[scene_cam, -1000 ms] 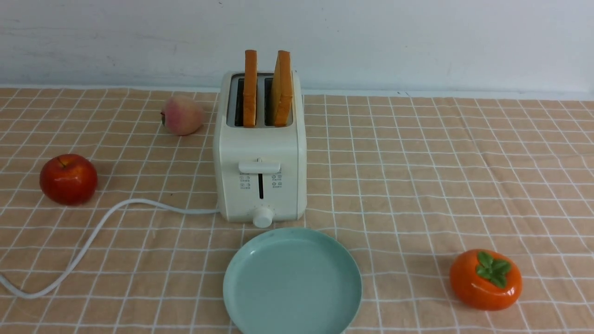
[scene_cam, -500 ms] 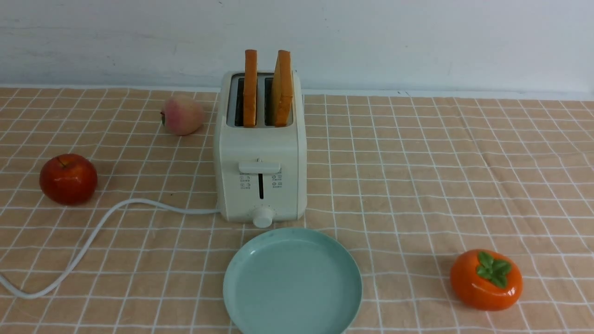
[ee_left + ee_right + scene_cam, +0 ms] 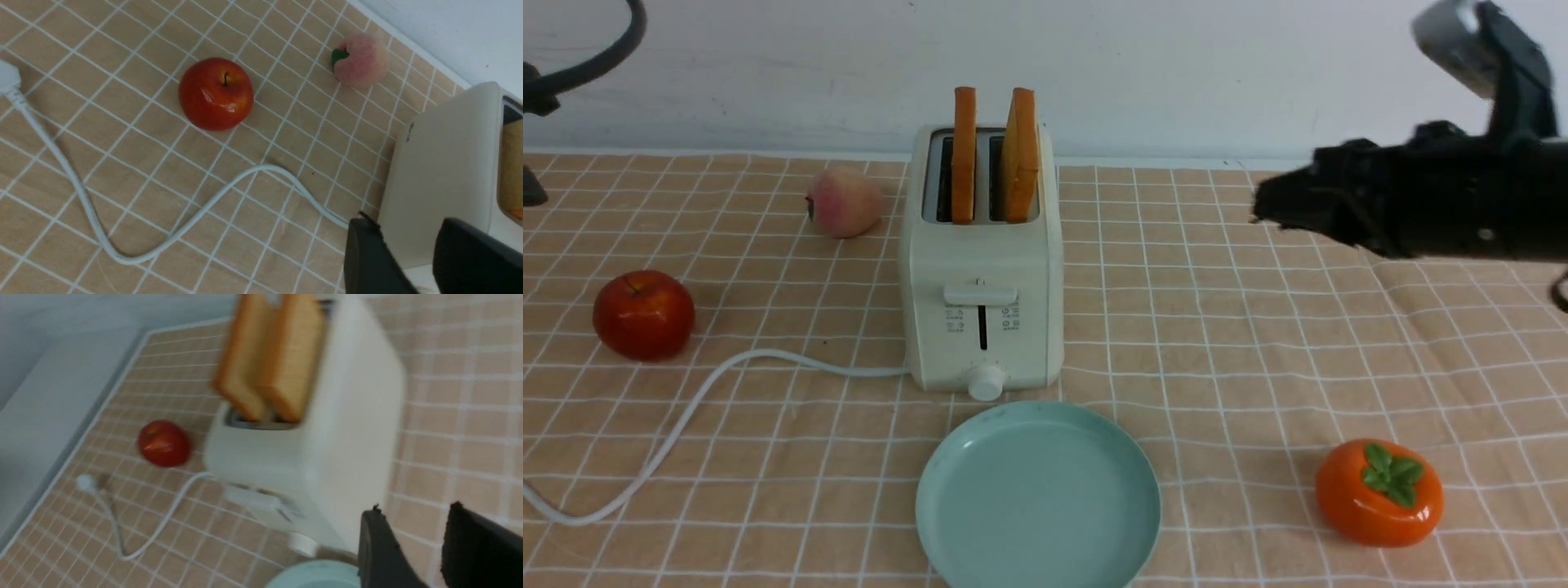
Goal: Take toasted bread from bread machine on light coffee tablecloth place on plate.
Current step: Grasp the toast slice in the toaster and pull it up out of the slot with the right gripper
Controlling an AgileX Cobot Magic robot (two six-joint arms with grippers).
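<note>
Two slices of toasted bread [image 3: 964, 155] [image 3: 1021, 155] stand upright in the slots of the cream-white bread machine [image 3: 980, 269] on the light coffee tablecloth [image 3: 1217, 327]. The teal plate [image 3: 1037, 498] lies bare just in front of it. My right gripper [image 3: 1262, 208] hovers, blurred, to the right of the bread machine at about slot height. In the right wrist view it [image 3: 412, 522] is open and holds nothing, beside the bread machine [image 3: 335, 437]. My left gripper [image 3: 408, 241] is open and holds nothing, well off to the left of the bread machine. Only a bit of it shows at the left edge of the front view.
A red apple [image 3: 643, 314] and a peach [image 3: 843, 202] lie left of the bread machine. Its white cord [image 3: 686, 416] trails across the cloth to the front left. An orange persimmon [image 3: 1378, 492] sits at the front right. A pale wall closes off the back.
My right arm has come into the front view from the right. A black cable of the left arm has appeared at the top left. Bread, bread machine and plate have not moved.
</note>
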